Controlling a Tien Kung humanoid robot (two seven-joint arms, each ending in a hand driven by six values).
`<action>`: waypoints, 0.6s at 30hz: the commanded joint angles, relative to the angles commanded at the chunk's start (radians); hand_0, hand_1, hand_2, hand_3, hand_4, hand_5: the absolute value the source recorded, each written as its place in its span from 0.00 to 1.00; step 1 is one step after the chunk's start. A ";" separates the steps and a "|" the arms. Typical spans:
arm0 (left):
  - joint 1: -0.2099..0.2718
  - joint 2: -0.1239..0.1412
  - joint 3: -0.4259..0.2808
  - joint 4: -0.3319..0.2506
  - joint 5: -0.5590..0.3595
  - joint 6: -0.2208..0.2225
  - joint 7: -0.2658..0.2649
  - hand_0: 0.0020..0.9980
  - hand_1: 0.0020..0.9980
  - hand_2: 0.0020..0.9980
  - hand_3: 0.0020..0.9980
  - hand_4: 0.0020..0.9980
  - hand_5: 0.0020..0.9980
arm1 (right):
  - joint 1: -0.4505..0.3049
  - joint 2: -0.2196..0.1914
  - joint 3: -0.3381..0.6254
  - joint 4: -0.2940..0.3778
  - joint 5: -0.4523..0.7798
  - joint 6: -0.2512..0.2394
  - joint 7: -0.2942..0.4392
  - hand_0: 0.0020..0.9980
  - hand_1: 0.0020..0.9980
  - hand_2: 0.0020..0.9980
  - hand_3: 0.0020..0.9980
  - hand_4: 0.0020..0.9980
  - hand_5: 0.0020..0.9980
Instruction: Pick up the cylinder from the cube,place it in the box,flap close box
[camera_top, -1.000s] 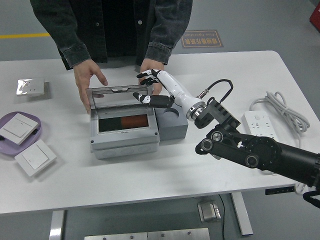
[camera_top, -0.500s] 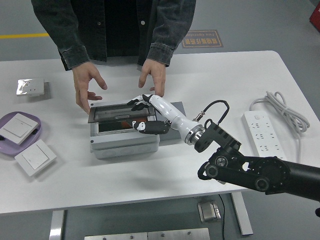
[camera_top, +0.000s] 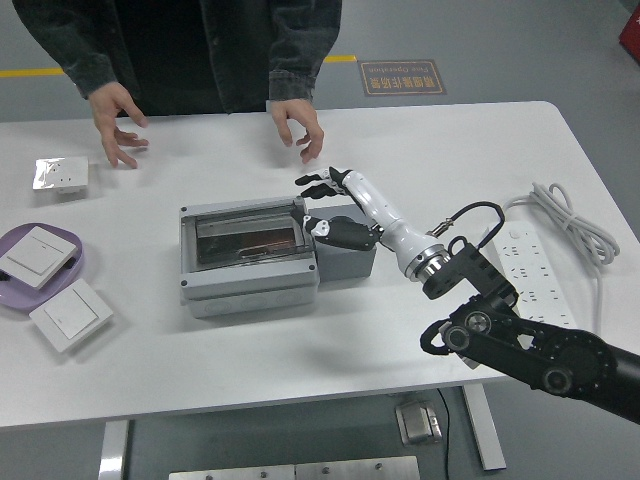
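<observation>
Grey plastic box (camera_top: 247, 258) sits mid-table with its clear flap lid down flat; a reddish cylinder (camera_top: 262, 240) shows dimly through the lid, inside. Just right of it, touching, stands the dark grey cube (camera_top: 345, 250). Over the cube hovers the white-and-black right hand (camera_top: 335, 205), fingers spread, holding nothing. At the far edge, a person's two hands (camera_top: 297, 124) hang apart from the box.

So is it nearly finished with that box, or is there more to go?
Nearly finished, it seems. The box has its clear flap lying down flat, with something dark red showing beneath it. The right hand, fingers spread and holding nothing, hovers over the grey cube. The person's hands are off the box. Little seems left.
</observation>
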 joint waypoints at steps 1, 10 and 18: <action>0.002 -0.002 0.001 0.000 -0.001 0.000 -0.001 0.62 0.54 0.53 0.62 0.69 0.22 | -0.025 -0.001 0.032 0.008 0.003 -0.001 0.009 0.79 0.70 0.66 0.69 0.70 0.37; 0.007 -0.009 -0.011 0.000 0.010 0.001 -0.009 0.62 0.54 0.53 0.62 0.69 0.23 | -0.200 -0.010 0.252 0.031 0.050 -0.010 0.100 0.79 0.69 0.66 0.69 0.70 0.36; 0.010 -0.011 -0.010 0.001 0.010 0.002 -0.014 0.62 0.54 0.53 0.62 0.69 0.23 | -0.302 -0.015 0.354 -0.017 0.164 -0.024 0.197 0.77 0.68 0.65 0.67 0.69 0.36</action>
